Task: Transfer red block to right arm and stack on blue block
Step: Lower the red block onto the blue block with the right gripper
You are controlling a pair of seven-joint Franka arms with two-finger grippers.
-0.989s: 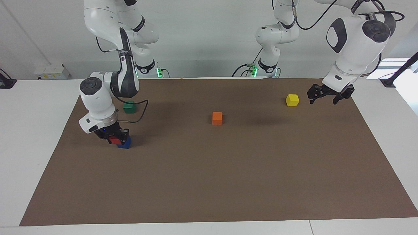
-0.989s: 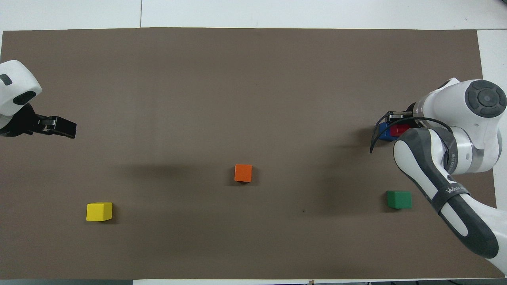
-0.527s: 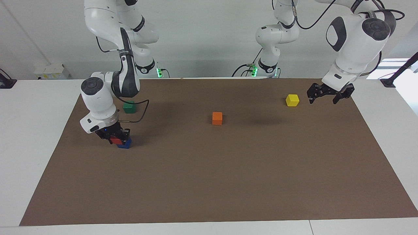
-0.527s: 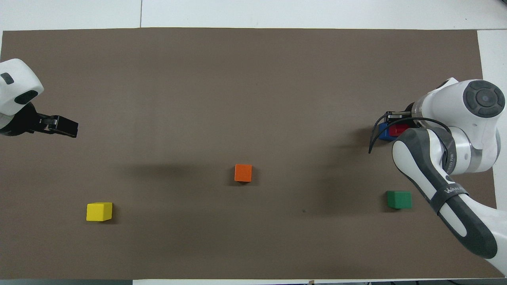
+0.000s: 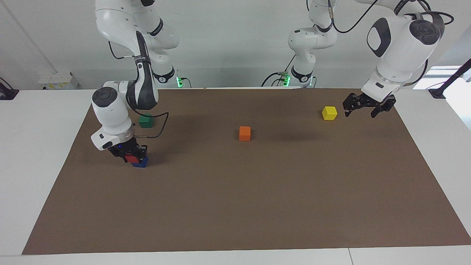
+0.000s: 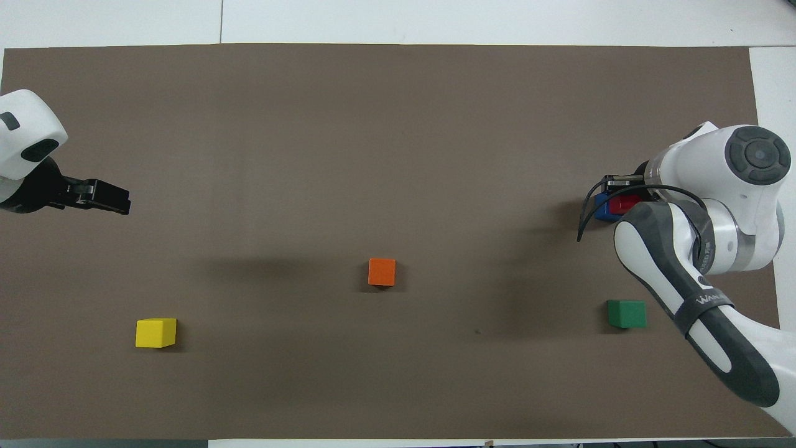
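Note:
The red block (image 5: 130, 159) is between the fingers of my right gripper (image 5: 131, 157), which is shut on it. It sits on top of the blue block (image 5: 141, 163), offset a little toward the right arm's end of the table. In the overhead view the red block (image 6: 625, 203) and the blue block (image 6: 601, 208) show side by side under the right gripper (image 6: 624, 198), partly hidden by the arm. My left gripper (image 5: 360, 109) is open and empty, hovering beside the yellow block (image 5: 329, 113) at the left arm's end; it also shows in the overhead view (image 6: 113, 201).
An orange block (image 5: 244, 133) lies mid-table. A green block (image 5: 146, 120) lies nearer to the robots than the blue block, by the right arm's cable. The brown mat (image 5: 257, 206) covers the table.
The right arm's wrist has shifted slightly while the red block stays on the blue block. The left gripper has drifted a little toward the middle of the table.

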